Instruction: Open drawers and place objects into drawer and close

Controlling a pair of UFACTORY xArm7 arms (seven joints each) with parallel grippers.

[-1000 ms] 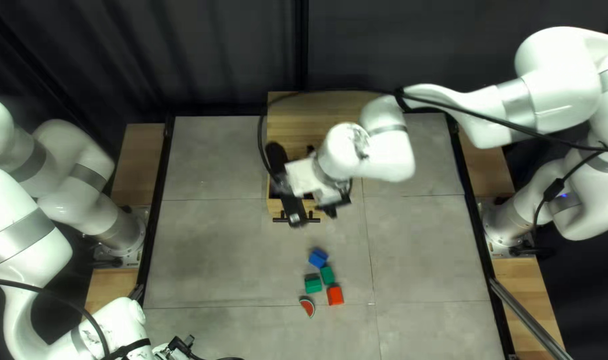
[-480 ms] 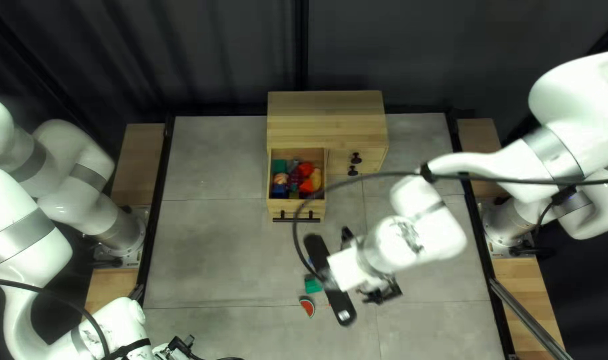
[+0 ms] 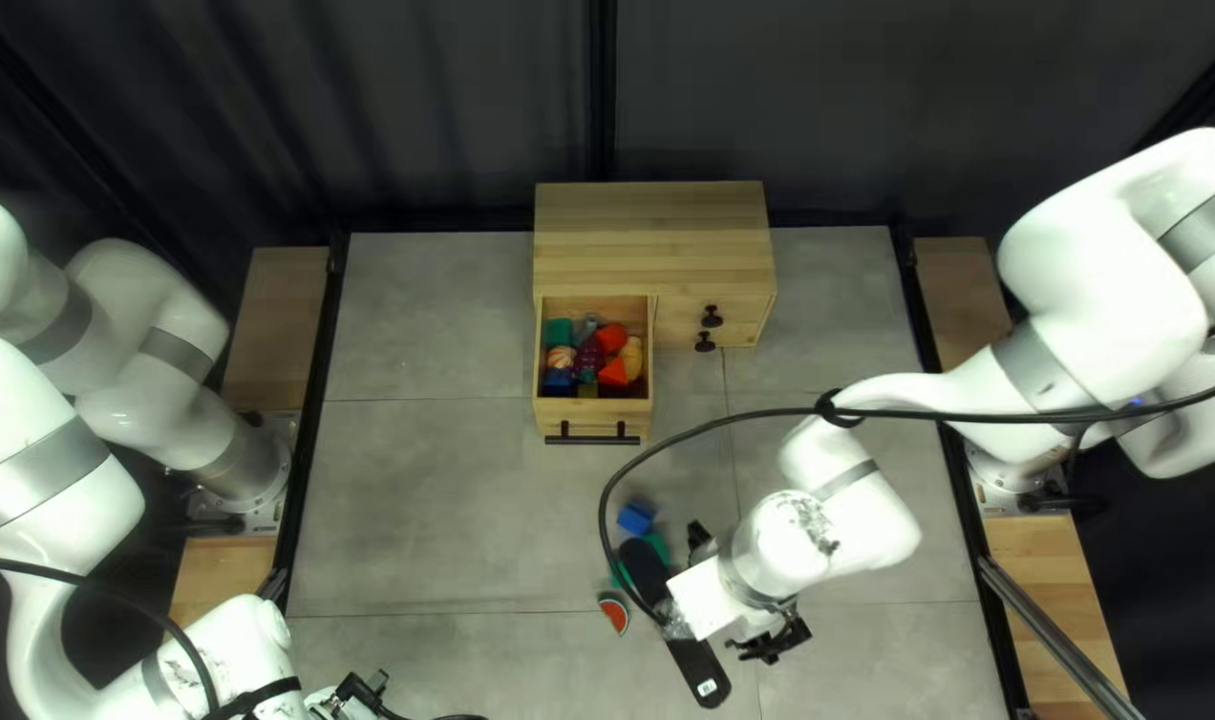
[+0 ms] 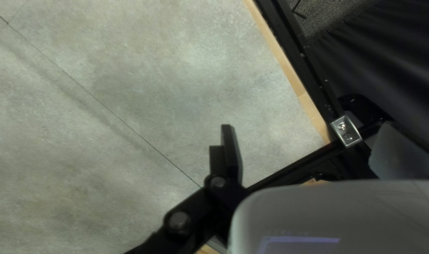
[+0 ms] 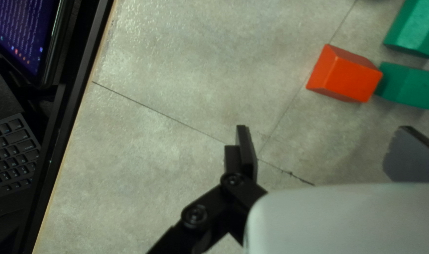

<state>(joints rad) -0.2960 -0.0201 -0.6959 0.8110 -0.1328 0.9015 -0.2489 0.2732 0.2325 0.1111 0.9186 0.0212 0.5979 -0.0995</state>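
Note:
In the top left view, my right gripper (image 3: 772,642) is low at the right arm's end, right of the watermelon-slice piece (image 3: 613,614). A blue block (image 3: 637,518) and a partly covered green block (image 3: 657,544) lie above it. The cabinet's left drawer (image 3: 544,350) is pulled out, holding several coloured pieces. My left gripper (image 3: 365,690) is at the bottom edge, far from the blocks. In the right wrist view, my right gripper (image 5: 328,148) is open, with a red block (image 5: 344,74) and two green blocks (image 5: 416,28) ahead. My open left gripper (image 4: 315,148) has only tabletop before it.
The wooden cabinet (image 3: 650,240) stands at the table's far edge, its knobbed right front closed. A cable (image 3: 714,424) loops from my right arm. A laptop (image 5: 14,160) lies beyond the near edge. A black frame (image 4: 301,54) borders the table near my left gripper.
My right arm has swung from over the pulled-out drawer toward the near edge, uncovering the drawer and cabinet and covering the red block. The left arm has stayed put.

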